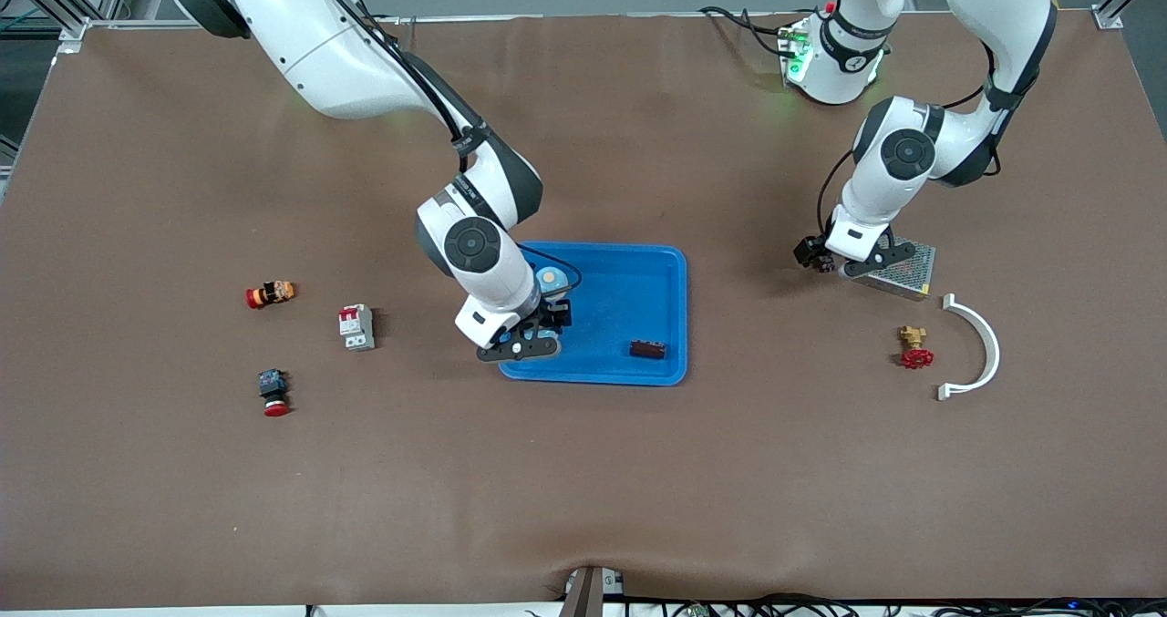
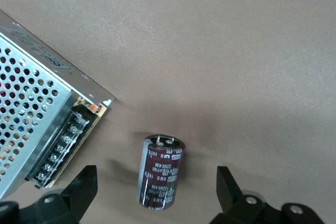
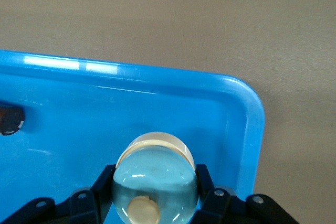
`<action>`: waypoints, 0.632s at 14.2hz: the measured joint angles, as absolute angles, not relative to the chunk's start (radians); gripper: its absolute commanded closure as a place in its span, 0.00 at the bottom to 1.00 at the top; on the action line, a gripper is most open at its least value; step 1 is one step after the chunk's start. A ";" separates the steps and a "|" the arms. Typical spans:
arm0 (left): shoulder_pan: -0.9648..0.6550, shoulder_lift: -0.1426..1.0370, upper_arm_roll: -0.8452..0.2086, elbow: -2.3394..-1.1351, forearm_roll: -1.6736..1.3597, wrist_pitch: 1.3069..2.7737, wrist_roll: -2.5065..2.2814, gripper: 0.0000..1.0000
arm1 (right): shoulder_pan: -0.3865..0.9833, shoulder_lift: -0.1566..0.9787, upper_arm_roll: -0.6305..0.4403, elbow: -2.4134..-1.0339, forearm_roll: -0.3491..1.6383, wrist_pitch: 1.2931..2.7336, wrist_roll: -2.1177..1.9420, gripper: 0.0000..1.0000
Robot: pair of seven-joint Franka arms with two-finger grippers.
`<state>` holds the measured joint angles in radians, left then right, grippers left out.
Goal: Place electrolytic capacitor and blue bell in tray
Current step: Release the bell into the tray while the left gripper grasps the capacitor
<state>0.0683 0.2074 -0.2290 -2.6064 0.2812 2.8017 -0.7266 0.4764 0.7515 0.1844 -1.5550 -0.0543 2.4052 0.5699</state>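
The blue bell (image 3: 155,178) was pinched in the right gripper (image 1: 545,318) over the tray (image 1: 638,291), at its end toward the right arm; a release was judged due next. The left gripper (image 1: 825,262), fingers spread, hung over the electrolytic capacitor (image 2: 159,173), which lay beside the power supply (image 1: 903,269); a descent and a closing would be required.

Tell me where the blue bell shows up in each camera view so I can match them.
Front view: the blue bell is over the tray, at its end toward the right arm.
Right wrist view: the bell is clamped in the right gripper, over a corner of the tray.
Left wrist view: not in it.
Shared landmark: the tray's raised blue rim.
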 measured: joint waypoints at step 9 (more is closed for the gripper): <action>0.068 0.208 -0.230 -2.606 0.288 2.795 -0.726 0.56 | 0.493 0.798 0.172 -1.555 -0.062 2.446 0.575 0.44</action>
<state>0.0682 0.2080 -0.2298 -2.6064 0.2884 2.7949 -0.7259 0.4931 0.7980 0.1722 -1.5547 -0.0623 2.4460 0.5746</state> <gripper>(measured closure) 0.282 0.339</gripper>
